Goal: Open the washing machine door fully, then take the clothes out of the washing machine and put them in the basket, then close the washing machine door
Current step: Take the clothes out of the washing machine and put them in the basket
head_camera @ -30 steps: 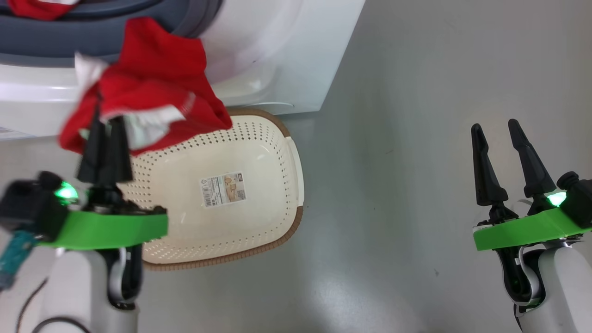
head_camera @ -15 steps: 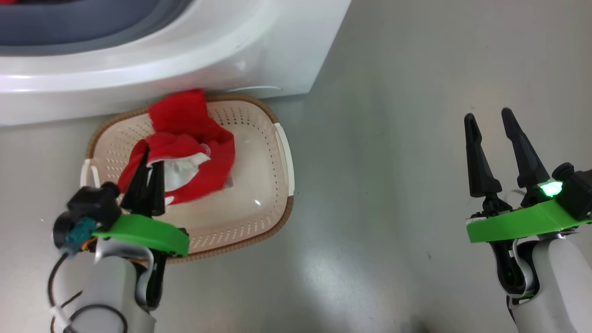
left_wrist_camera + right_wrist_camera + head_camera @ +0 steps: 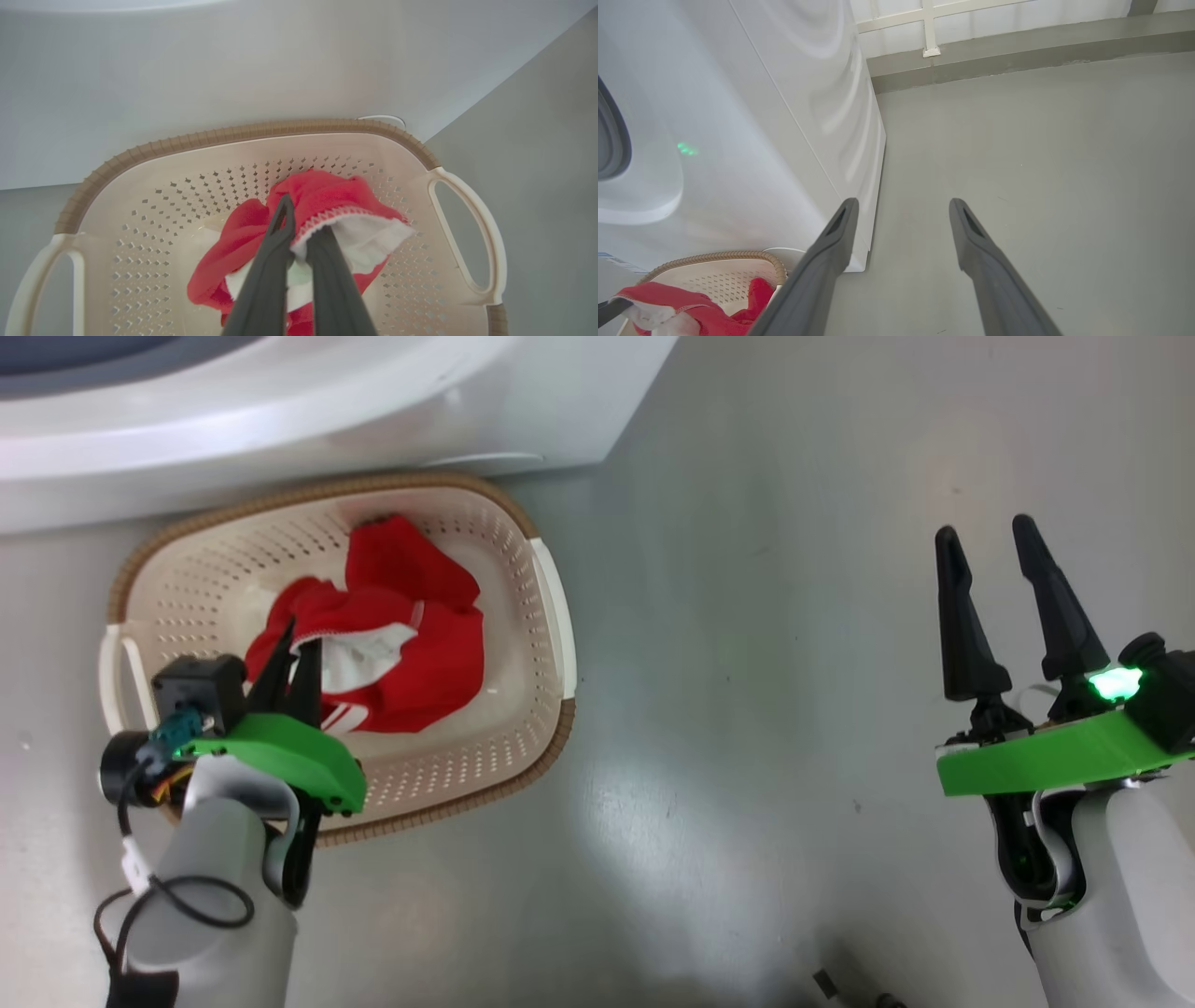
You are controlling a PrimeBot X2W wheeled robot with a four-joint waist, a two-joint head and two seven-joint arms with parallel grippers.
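- My left gripper (image 3: pixel 299 639) is nearest. It reaches down inside the basket with its 2 dark fingers pinched almost together on a fold of the clothes.
- In the left wrist view, a white panel with a red stitched edge bunches between and over those fingers (image 3: pixel 275 261).
- The clothes (image 3: pixel 420 653), red with white trim, lie heaped inside the basket, roughly at its middle. Most of the heap seems to rest on the bottom, though I cannot tell whether the fold I hold is lifted clear.
- The basket (image 3: pixel 551 616) is cream with a brown rim and stands on the grey floor (image 3: pixel 747 709). Its far rim sits just beside the foot of the washing machine.
- My right gripper (image 3: pixel 985 530) hangs well apart on the other side, above the floor. Its 2 fingers are spread wide and hold nothing.
- The washing machine (image 3: pixel 373 411) stands just beyond the basket, white and glossy. A sliver of its grey ring (image 3: pixel 93 350) shows at the top edge of the head view.
- Farthest off, in the right wrist view, a pale wall with a grey base band (image 3: pixel 1017 51) runs behind the machine.
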